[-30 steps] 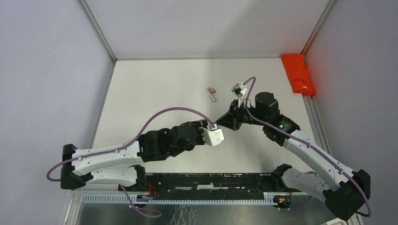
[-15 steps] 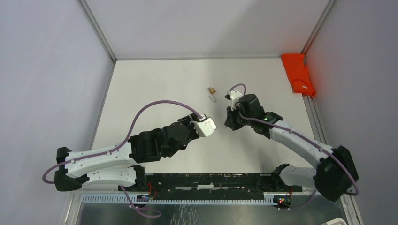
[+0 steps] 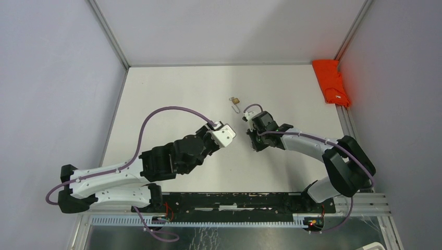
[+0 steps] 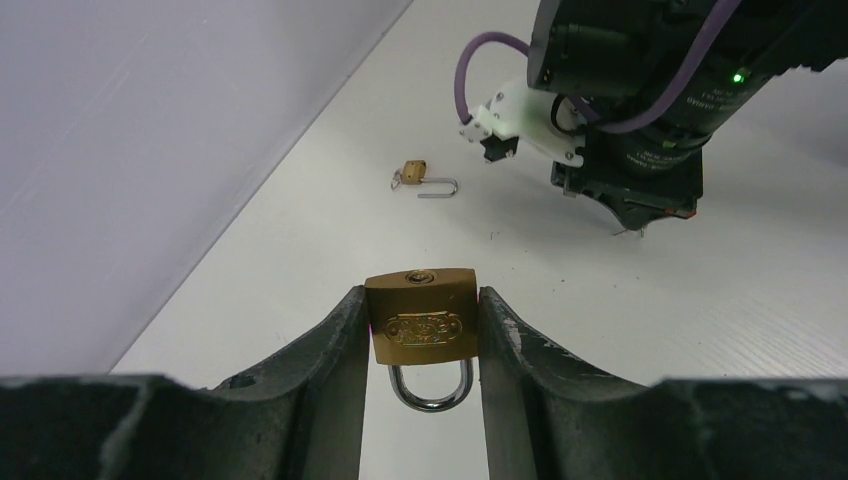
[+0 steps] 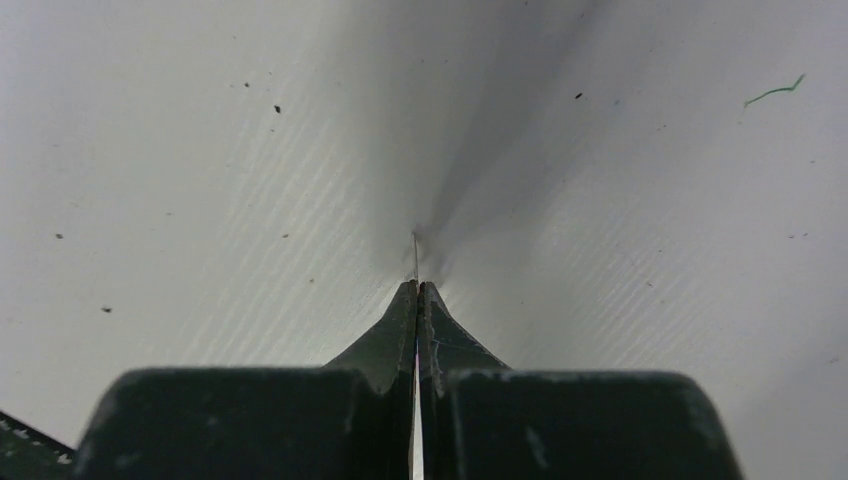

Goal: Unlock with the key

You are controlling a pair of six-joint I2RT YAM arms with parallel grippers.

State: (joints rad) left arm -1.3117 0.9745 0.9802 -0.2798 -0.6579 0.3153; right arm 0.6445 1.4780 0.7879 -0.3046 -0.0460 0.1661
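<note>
Grey walls (image 3: pixel 52 78) box in a white table (image 3: pixel 172 94), with an orange cloth (image 3: pixel 331 82) bunched at the far right corner. My left gripper (image 4: pixel 421 300) is partly open and clamped on a brass padlock (image 4: pixel 421 320). Its two fingers (image 4: pixel 340 350) press the narrow sides of the body and hold it clear of the table. The shackle is closed and points back toward my wrist, and the keyhole end faces away toward the right arm. My right gripper (image 5: pixel 417 290) is just across from it, near the middle of the table, tips aimed down at the surface. Its fingers (image 5: pixel 395 330) are pressed together with no gap showing. A thin metal sliver (image 5: pixel 415 255) sticks out from between the tips, seen edge-on and too thin to tell what it is. Its end is at or just above the table; I can't tell if it touches. A second, smaller padlock (image 3: pixel 235 100) lies flat on the table on the far side of both grippers, apart from them, with its shackle swung open. A purple cable (image 3: pixel 156 120) loops over my left arm, and another runs along the right.
</note>
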